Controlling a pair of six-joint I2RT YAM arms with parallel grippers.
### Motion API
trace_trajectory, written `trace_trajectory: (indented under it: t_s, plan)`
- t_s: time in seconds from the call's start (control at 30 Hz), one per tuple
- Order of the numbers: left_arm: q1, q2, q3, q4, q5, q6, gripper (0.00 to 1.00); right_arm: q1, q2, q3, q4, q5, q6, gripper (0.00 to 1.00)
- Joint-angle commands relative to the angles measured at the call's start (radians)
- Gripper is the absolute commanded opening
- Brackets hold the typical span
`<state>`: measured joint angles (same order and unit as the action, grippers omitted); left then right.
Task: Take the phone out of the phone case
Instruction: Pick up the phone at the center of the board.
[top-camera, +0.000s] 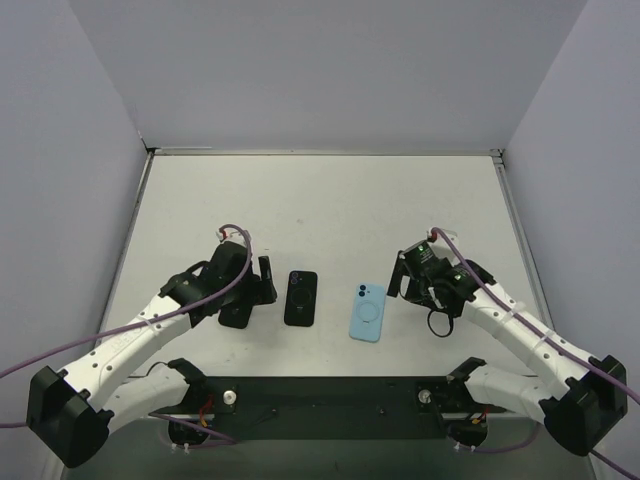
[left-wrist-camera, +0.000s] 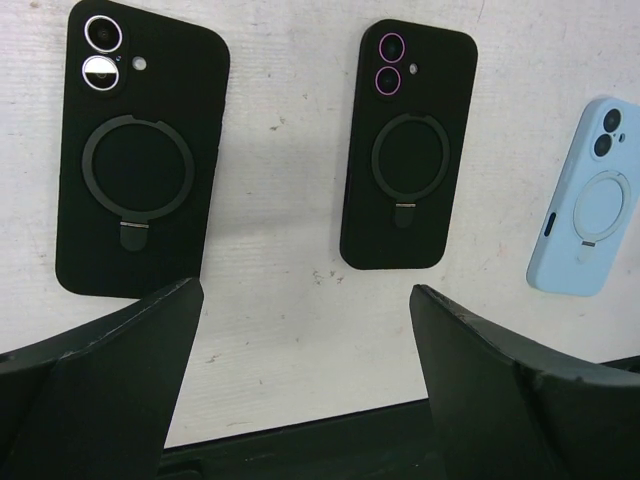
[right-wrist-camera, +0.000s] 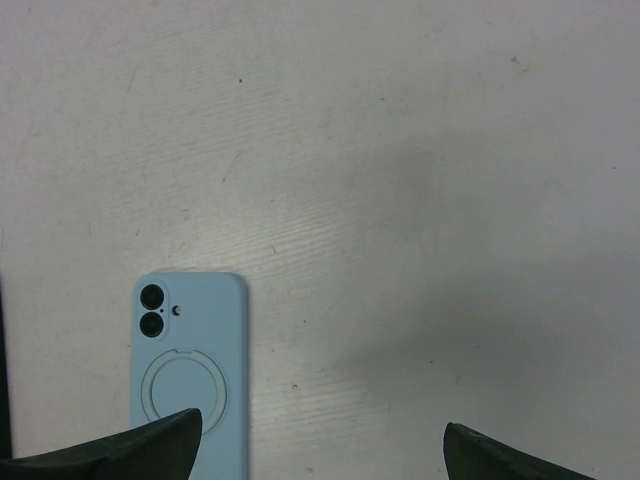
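- Progress: none that shows. Nothing is out of a case and nothing is held.
- Three cases lie flat, backs up, in a row near the middle of the near edge of the worktop (top-camera: 330, 200), all apart from one another.
- Left black case (left-wrist-camera: 140, 150): bright lens rings in the camera cut-out. In the top view it sits partly under the left arm's wrist.
- Middle black case (left-wrist-camera: 408, 145): pink-ringed lenses in the cut-out.
- Blue case (top-camera: 367, 311): dark lenses in the cut-out. It is the rightmost, just beside the right arm.
- Lenses show in all three, so all look loaded, but that's my read and not certain. Can't tell which one is the target.
- Left hand (left-wrist-camera: 305, 290): released, jaws spread wide, nothing between them. It hovers over the left of the two black cases.
- Right hand (right-wrist-camera: 322, 422): released, jaws wide and empty, over bare worktop with the blue case just off its left finger.
- Left to do: everything. Pick a case, pin or lift it, peel the rim off a corner, slide the contents out. Probably a two-hand job, one holding and one peeling.
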<state>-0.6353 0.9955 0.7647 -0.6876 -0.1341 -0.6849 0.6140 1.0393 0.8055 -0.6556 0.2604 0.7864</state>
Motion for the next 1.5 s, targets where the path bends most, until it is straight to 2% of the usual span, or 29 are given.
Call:
trace_trajectory:
  t_s: [0.0, 0.13, 0.43, 0.57, 0.67, 1.0, 1.23, 1.33, 1.43, 1.47]
  plan:
    - [-0.003, -0.020, 0.008, -0.009, -0.056, -0.041, 0.97, 0.021, 0.037, 0.037, -0.041, 0.054, 0.020, 1.00]
    - [-0.003, -0.018, 0.012, -0.006, -0.056, -0.050, 0.97, 0.075, 0.091, 0.070, -0.039, 0.074, 0.045, 1.00]
    - [0.000, -0.069, 0.015, -0.001, -0.114, -0.038, 0.98, 0.243, 0.404, 0.234, -0.004, 0.070, 0.076, 1.00]
    - [0.016, -0.009, 0.077, -0.076, -0.028, 0.070, 0.97, 0.251, 0.511, 0.233, 0.082, 0.011, 0.079, 1.00]
    - [0.014, 0.014, 0.091, -0.122, -0.061, 0.090, 0.97, 0.253, 0.522, 0.207, 0.109, -0.016, 0.102, 1.00]
    - [0.014, -0.017, 0.065, -0.084, 0.010, 0.107, 0.97, 0.259, 0.511, 0.041, 0.189, -0.091, 0.186, 1.00]
    - [0.014, 0.002, 0.065, -0.082, 0.030, 0.100, 0.97, 0.268, 0.565, 0.006, 0.247, -0.115, 0.200, 1.00]
    - [0.014, 0.061, 0.091, -0.131, 0.024, 0.096, 0.97, 0.271, 0.568, -0.003, 0.283, -0.133, 0.203, 0.95]
    - [0.014, 0.097, 0.119, -0.165, 0.017, 0.073, 0.97, 0.273, 0.568, -0.008, 0.303, -0.142, 0.191, 0.79]
    - [0.016, 0.101, 0.122, -0.161, 0.024, 0.068, 0.97, 0.273, 0.558, -0.008, 0.301, -0.139, 0.186, 0.67]
